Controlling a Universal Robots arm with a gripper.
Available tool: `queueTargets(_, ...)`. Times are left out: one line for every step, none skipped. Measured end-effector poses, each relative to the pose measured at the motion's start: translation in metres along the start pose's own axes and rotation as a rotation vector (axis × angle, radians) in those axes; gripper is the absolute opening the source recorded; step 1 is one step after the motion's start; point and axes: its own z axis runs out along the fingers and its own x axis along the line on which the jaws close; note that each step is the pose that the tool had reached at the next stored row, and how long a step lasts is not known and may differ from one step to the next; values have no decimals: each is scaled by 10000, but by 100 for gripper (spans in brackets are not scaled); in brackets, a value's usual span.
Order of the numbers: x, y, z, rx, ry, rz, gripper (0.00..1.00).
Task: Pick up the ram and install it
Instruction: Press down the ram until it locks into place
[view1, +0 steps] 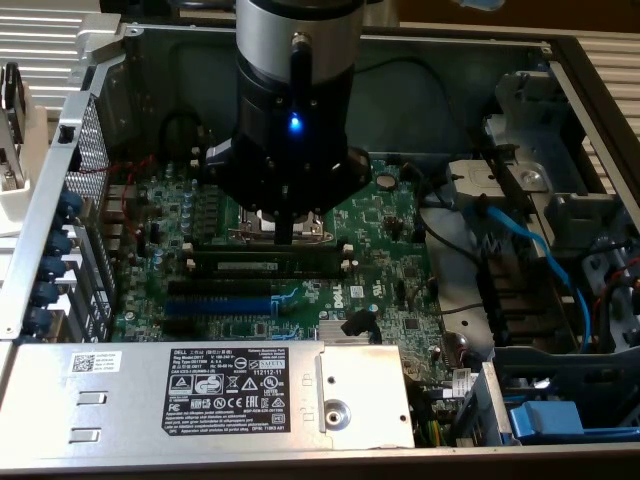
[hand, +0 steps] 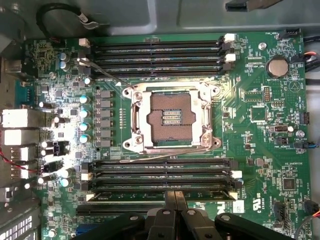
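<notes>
The ram is a long dark-green stick with a white label. It stands on edge in one of the black memory slots just in front of the CPU socket, rising above the slots beside it. In the wrist view the ram runs between the slot's end clips. My gripper hangs straight down over the middle of the stick. Its fingers are shut together with nothing between them, and their tips are at the ram's top edge. I cannot tell whether they touch it.
The green motherboard sits inside an open computer case. A blue expansion slot lies beside the memory slots. A grey power supply box is in front, and blue cables and a drive bay are at the exterior view's right.
</notes>
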Motion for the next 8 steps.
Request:
queueTargets(0,0,0,0,-1,19,10)
queueTargets(0,0,0,0,-1,22,10)
queueTargets(0,0,0,0,-1,22,10)
queueTargets(0,0,0,0,-1,22,10)
queueTargets(0,0,0,-1,-1,23,10)
queueTargets(0,0,0,-1,-1,22,10)
queueTargets(0,0,0,-1,-1,23,10)
queueTargets(0,0,0,-1,-1,23,10)
